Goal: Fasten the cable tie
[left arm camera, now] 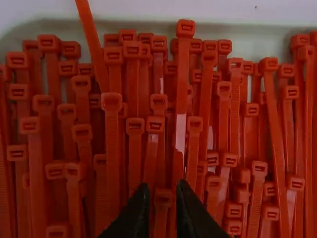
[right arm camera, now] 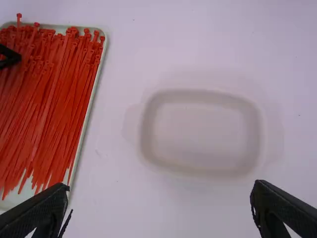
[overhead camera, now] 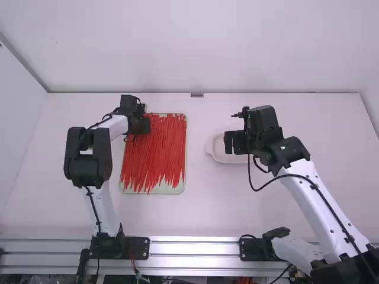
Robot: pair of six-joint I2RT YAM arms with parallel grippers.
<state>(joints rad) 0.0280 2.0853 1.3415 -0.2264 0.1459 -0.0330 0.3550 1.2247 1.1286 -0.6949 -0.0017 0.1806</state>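
A heap of red cable ties (overhead camera: 155, 152) fills a pale tray (overhead camera: 184, 177) on the table's left half. My left gripper (overhead camera: 141, 125) is down at the heap's far left corner. In the left wrist view its fingers (left arm camera: 138, 210) stand close together, closing on one red cable tie (left arm camera: 181, 89) whose head sticks out past its neighbours. My right gripper (overhead camera: 232, 142) hovers over a white dish (overhead camera: 215, 149) right of the tray. Its black fingers (right arm camera: 39, 210) are spread wide, open, with nothing between them. The dish (right arm camera: 200, 131) holds nothing.
Bare white table surrounds the tray (right arm camera: 92, 106) and dish, with broad free room at the front and far right. A white wall closes off the back edge. The arms' bases sit on a metal rail (overhead camera: 189, 245) at the front.
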